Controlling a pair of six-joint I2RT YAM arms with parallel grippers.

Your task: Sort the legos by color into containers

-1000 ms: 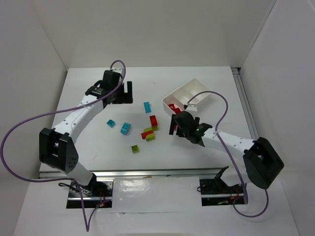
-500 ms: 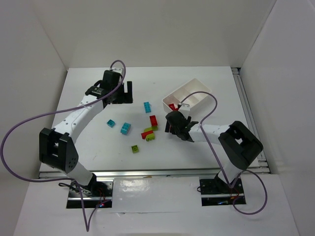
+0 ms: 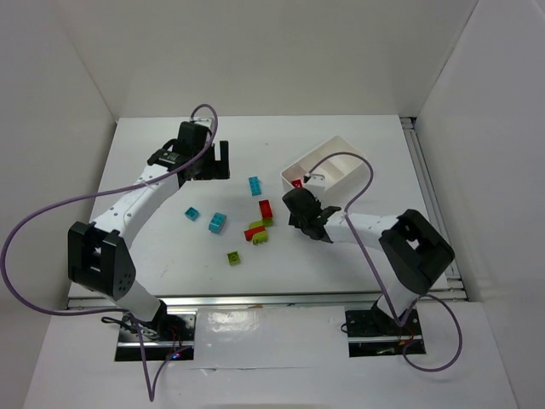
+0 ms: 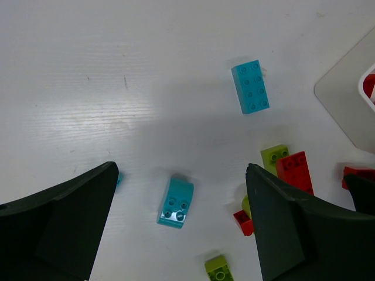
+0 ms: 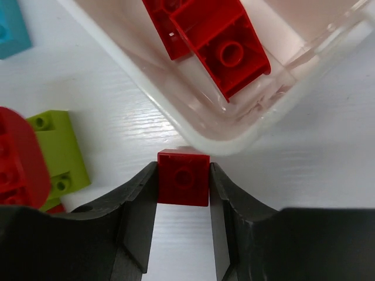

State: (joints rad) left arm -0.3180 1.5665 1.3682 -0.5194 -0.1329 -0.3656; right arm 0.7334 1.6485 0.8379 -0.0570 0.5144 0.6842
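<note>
In the right wrist view we see the right gripper (image 5: 183, 174) clamped on a small red brick (image 5: 183, 182), with one finger pressed against each of its sides. The brick is just outside the rounded corner of the white tray (image 5: 146, 96), at that corner's 6 o'clock and close to the wall. We cannot tell whether it rests on the table (image 5: 304, 170) or hangs above it. Inside that corner compartment lie two red bricks (image 5: 231, 52), one overlapping the other. At the gripper's 9 o'clock a lime brick (image 5: 57, 153) lies against a larger red brick (image 5: 17, 164).

From above, we find this gripper at the tray's 7 o'clock end, and red shows in the compartment nearest to it. Loose bricks are scattered on the table at the gripper's 9 o'clock. Among them are a long cyan brick (image 3: 255, 185), a shorter cyan brick (image 3: 218, 222), a tiny cyan piece (image 3: 192, 213) and a lone lime brick (image 3: 233, 256).

The left gripper (image 3: 210, 162) is over the table's 11 o'clock area, well apart from the tray. In its wrist view we see its fingers (image 4: 58, 222) standing wide apart. The shorter cyan brick lies on the table below the gap, and the long cyan brick lies at 1 o'clock from it.
</note>
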